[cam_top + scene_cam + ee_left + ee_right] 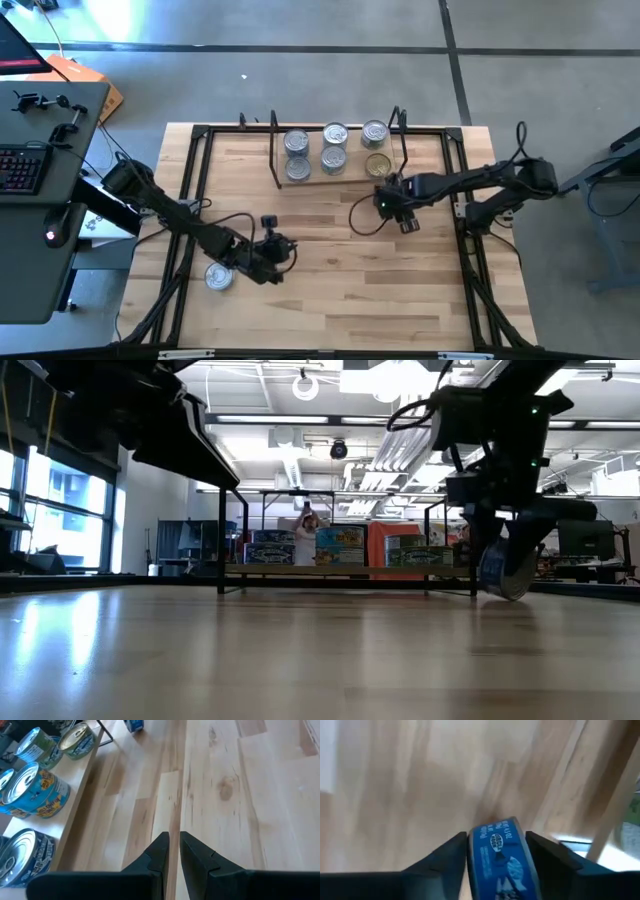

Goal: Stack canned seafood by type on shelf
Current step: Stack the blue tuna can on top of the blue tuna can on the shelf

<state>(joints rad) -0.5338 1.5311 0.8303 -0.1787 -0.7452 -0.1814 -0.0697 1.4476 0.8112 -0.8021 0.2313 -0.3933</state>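
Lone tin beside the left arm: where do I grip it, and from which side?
Probably the round side wall, fingers straddling the lid, coming straight down: the tin sits flat, lid up, and looks too short for a level approach.

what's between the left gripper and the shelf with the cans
Only bare wooden tabletop, as the high view shows. The left gripper sits near the middle, the shelf at the back, and nothing lies between them.

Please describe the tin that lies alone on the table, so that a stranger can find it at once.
Start at the left arm's pincer near the table's middle. Just outside it lies one silver-lidded tin, flat on the bare tabletop, unlike the tins grouped on the shelf.
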